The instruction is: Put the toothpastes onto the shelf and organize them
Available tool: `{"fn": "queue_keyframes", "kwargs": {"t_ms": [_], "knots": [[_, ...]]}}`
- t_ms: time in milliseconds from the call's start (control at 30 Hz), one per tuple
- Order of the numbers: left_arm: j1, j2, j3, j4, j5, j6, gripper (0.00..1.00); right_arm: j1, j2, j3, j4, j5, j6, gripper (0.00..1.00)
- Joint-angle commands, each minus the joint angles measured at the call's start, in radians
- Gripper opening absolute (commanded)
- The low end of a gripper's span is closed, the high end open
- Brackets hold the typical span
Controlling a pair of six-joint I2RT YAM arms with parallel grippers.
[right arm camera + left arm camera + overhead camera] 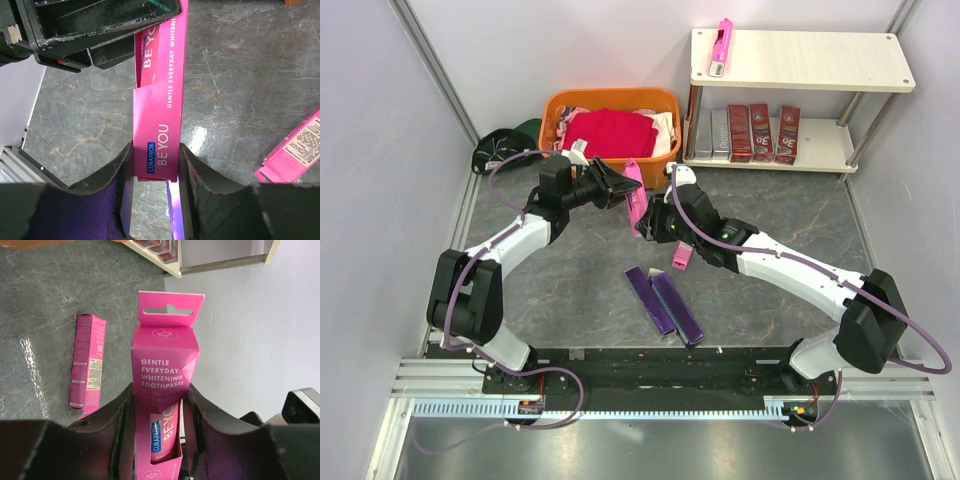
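Mid-air handover
Left gripper (160,407) and right gripper (156,156) both clamp one hot pink cardboard toothpaste box (636,195), spaced along its length.

On the pink toothpaste box (165,377) — "CURAPROX BE YOU", "GENTLE EVERYDAY WHITENING TOOTHPASTE"

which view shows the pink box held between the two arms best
Left wrist: the pink toothpaste box is large in frame, front print readable, clamped between the left fingers. Right wrist shows the box side-on, its far end behind the left fingers. Top external shows a small pink sliver.
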Motion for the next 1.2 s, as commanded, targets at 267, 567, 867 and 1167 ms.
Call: {"fn": "queue_keyframes", "kwargs": {"t_ms": [267, 567, 867, 1167], "knots": [[0.000, -0.073, -0.011, 0.020, 0.041, 0.023, 0.60, 0.004, -0.060, 0.026, 0.066, 0.035, -0.026, 0.19], [-0.001, -0.159, 0.061, -0.239, -0.076, 0.234, 0.94, -0.016, -0.084, 0.055, 0.052, 0.038, -0.030, 0.17], [0.000, -0.222, 0.118, -0.415, -0.216, 0.391, 1.00, -0.071, -0.138, 0.077, 0.020, 0.038, -0.047, 0.16], [-0.003, -0.266, 0.157, -0.567, -0.430, 0.515, 1.00, -0.128, -0.155, 0.183, -0.038, 0.033, -0.098, 0.16]]}}
